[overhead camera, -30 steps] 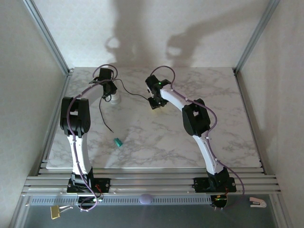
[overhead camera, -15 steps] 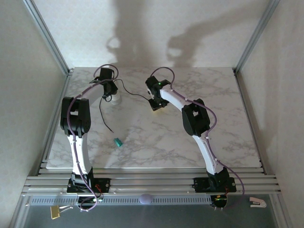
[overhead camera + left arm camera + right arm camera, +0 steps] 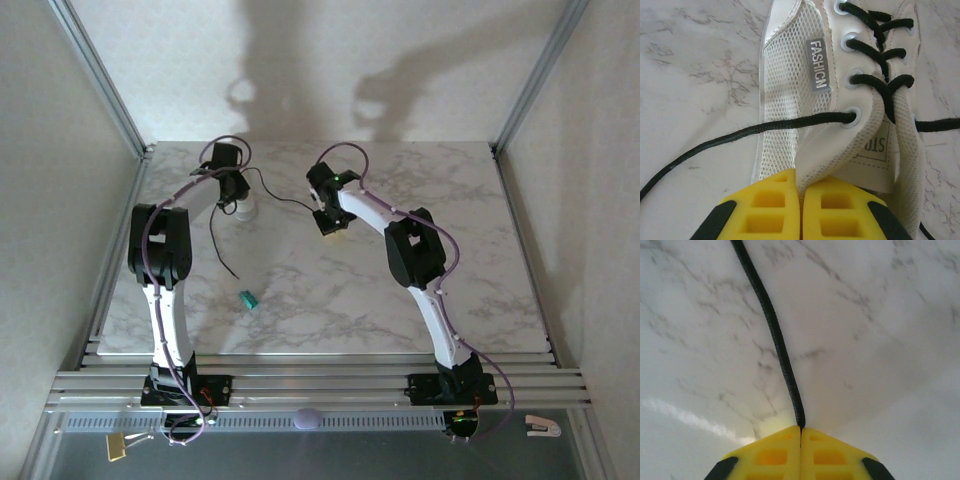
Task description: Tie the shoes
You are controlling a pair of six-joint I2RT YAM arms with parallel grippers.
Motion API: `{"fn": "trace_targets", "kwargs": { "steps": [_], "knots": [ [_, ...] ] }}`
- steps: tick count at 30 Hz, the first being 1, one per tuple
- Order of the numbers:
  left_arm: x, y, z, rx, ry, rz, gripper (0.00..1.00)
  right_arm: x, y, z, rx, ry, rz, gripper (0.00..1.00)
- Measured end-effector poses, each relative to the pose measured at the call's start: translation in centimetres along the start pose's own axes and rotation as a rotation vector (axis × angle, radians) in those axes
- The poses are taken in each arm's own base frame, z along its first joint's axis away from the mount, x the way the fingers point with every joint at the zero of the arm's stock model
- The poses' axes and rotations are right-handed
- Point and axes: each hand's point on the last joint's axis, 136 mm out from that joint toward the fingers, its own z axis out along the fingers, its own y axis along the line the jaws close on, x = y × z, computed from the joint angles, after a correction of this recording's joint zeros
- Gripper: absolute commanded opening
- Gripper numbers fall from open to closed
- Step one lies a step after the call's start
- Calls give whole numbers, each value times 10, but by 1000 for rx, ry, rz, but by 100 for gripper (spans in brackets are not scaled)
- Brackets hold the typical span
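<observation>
My left gripper (image 3: 800, 186) is clamped shut on the eyelet flap of the sneaker (image 3: 790, 75), which sits at the far left of the tabletop (image 3: 330, 290). My right gripper (image 3: 800, 430) is closed on one black lace (image 3: 774, 330). The other lace (image 3: 715, 140) trails loose, with no crossing, loop or knot made yet.

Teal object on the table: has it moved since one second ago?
No. The teal object lies at the same spot, as far from the near edge of the table as before.
</observation>
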Motion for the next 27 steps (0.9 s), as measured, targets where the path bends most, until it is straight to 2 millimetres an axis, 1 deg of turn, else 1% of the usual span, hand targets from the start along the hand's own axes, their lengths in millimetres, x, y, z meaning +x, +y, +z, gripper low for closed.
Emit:
{"fn": "trace_targets", "kwargs": {
  "steps": [2,4,6,9,11,14,17,22,25,27],
  "knots": [
    [5,-8,-2,15,10,12,0,7,-9,-15,31,-19,10,0],
    [13,-17,-5,36,24,25,0,11,-19,-39,62,-62,33,0],
    [22,-26,-12,58,36,43,0,13,-30,-71,88,-134,68,0],
    [42,-43,-25,97,63,75,0,19,-53,-132,126,-282,156,0],
    [58,-56,-35,128,85,99,0,28,-70,-168,150,-375,223,0],
    [86,-74,-52,171,108,131,0,51,-94,-208,208,-472,321,0],
    [117,-89,-70,211,126,161,0,77,-109,-233,256,-530,383,0],
    [171,-108,-92,254,166,199,0,117,-121,-264,274,-614,442,0],
    [198,-119,-102,253,166,196,0,134,-126,-286,267,-681,480,0],
    [214,-127,-110,255,165,192,0,142,-129,-298,266,-718,499,0]
  ]
}}
